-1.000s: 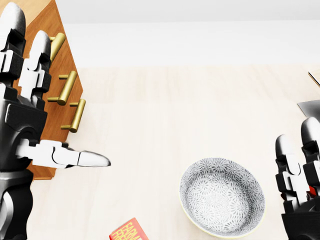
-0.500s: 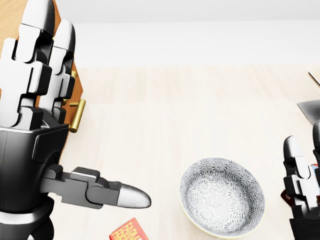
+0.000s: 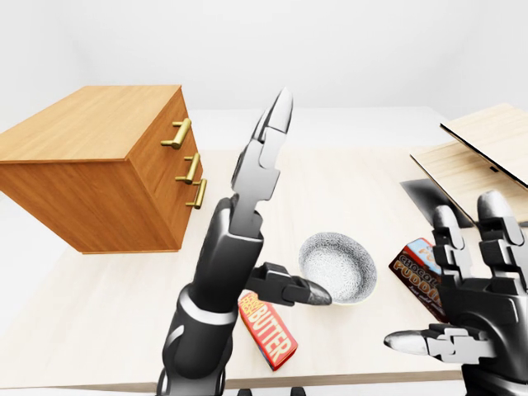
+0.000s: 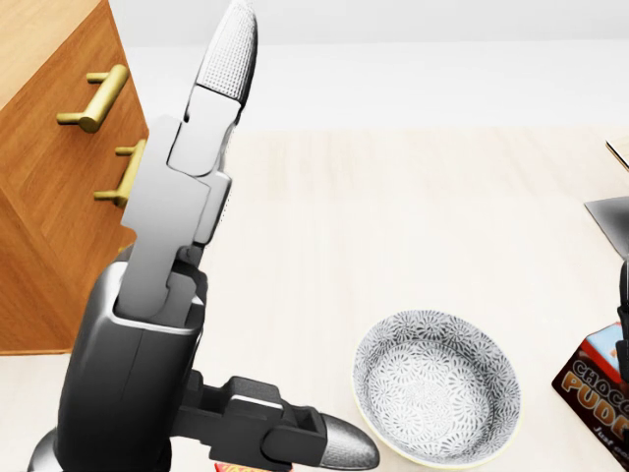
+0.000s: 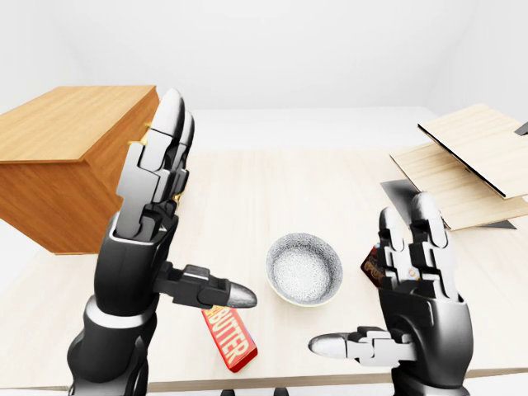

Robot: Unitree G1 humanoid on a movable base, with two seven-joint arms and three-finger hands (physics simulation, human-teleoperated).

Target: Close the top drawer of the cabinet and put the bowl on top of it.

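Left hand [image 3: 241, 216] swung rightward, fingers straight, empty, thumb near bowl [image 4: 437, 385]; right hand [image 5: 422, 297] spread, empty.

On the table [image 3: 346, 190], cabinet [image 3: 91, 165] at left-eye view's left, bowl [image 3: 337, 268] to its right.

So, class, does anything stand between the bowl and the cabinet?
Nothing lies on the table between bowl and cabinet. Only the raised left hand crosses that gap in the eye views; the butter box lies nearer the bottom edge, aside.
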